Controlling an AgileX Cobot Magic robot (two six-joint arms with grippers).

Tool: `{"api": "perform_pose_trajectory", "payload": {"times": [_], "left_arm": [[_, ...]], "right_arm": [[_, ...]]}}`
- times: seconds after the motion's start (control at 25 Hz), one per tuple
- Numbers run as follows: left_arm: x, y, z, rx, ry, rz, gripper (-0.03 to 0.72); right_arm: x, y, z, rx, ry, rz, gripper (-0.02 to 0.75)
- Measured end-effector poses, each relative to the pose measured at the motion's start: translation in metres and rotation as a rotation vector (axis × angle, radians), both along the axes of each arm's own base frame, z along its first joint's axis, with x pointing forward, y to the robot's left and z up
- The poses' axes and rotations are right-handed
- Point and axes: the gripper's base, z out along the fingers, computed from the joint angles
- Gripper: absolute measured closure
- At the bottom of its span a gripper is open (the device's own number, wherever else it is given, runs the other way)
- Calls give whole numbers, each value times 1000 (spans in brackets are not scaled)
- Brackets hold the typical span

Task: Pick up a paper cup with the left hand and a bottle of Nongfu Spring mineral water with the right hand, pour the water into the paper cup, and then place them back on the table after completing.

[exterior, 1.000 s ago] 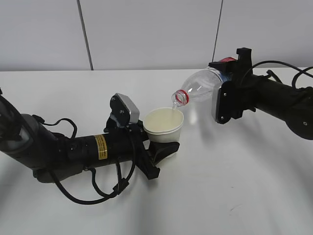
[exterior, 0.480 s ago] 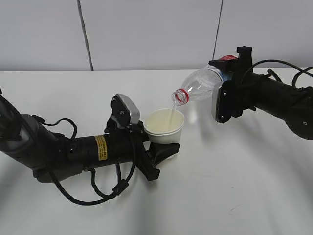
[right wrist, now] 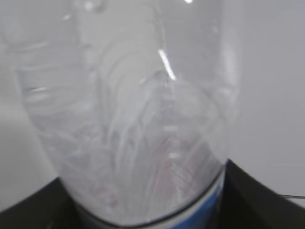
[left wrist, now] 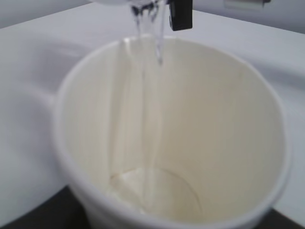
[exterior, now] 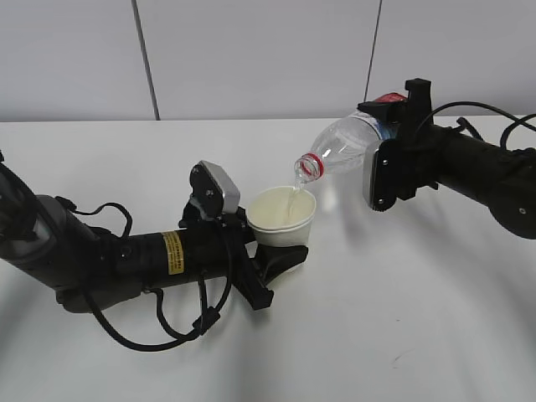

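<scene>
On the left, the left hand (exterior: 266, 266), a black arm with a yellow sticker and a grey-topped wrist block, lies low across the white table (exterior: 402, 327) and has its black fingers clamped around the lower part of a paper cup (exterior: 280, 217), holding it upright just above the tabletop. The left wrist view looks down into that cup (left wrist: 171, 138): its cream inner wall is wet along one side, and a shallow pool of water (left wrist: 157, 191) covers the bottom while a thin clear stream runs down from above the rim. Just right of the cup, a clear plastic bottle (exterior: 342, 149) with a red neck ring is tilted mouth-down, its opening directly over the cup's far rim, and the stream falls from it into the cup. Farther right, the right hand (exterior: 394, 163) grips the bottle's base end, its jaws closed on it. In the right wrist view the bottle (right wrist: 133, 119) fills the frame, with a blue label edge near the bottom.
</scene>
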Motion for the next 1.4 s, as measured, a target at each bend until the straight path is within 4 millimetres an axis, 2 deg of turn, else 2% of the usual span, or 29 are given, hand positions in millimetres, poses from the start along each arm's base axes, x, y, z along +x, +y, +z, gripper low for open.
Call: {"api": "perform_pose_trajectory", "payload": {"times": [1.4], "left_arm": [[0,1,-2,20,6,2,307]], "right_arm": [[0,1,3,-11,-39,9,307]]}}
